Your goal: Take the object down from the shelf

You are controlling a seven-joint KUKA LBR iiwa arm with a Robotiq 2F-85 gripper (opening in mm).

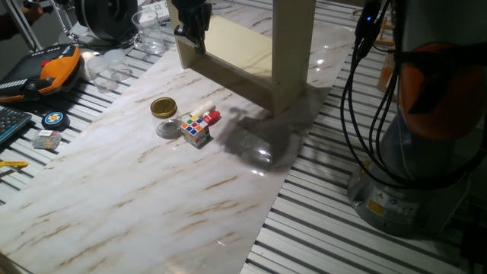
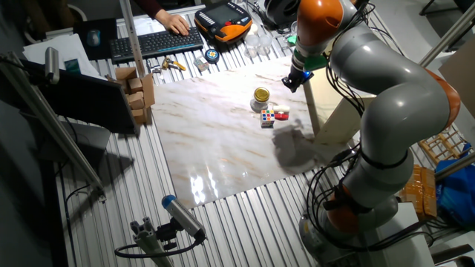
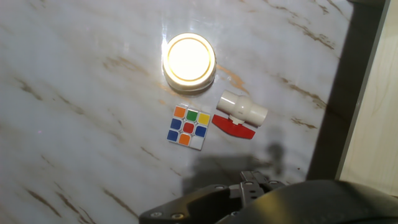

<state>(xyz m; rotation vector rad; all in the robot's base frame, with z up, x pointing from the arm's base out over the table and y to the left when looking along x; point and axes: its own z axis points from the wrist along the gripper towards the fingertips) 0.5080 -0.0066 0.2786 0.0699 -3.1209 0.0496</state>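
Gripper (image 1: 192,34) hung high beside near corner of shelf (image 1: 289,53), well above table (image 1: 114,205), fingers pointing down. Jaws fully shut, though dark and small in both fixed views. Nothing seen held between them.

Saw no obj on any visible part of shelf; upper boards cropped out of one fixed view and hidden behind arm in the other. So couldn't say where the thing to fetch sat, or whether already down. Three small items lay on table just beside shelf, approx. under the hand: jar (image 1: 163,116) w/ gold lid, colour cube (image 1: 195,131) touching or nearly touching it, and white pipe valve (image 1: 209,116) w/ red handle just beside cube.

Handling, judged by looks only:
- Jar: prob. glass, stiff, smooth, breakable. Best taken across body below lid w/ modest squeeze; avoid knocking on shelf edge.
- Cube: light, hard plastic, flat faces. Easiest grip, pads on two opposite sides; layers might twist if pinched off-centre.
- Valve: light, rigid, round barrel, likely to roll or slip. Grip across barrel, clear of handle.
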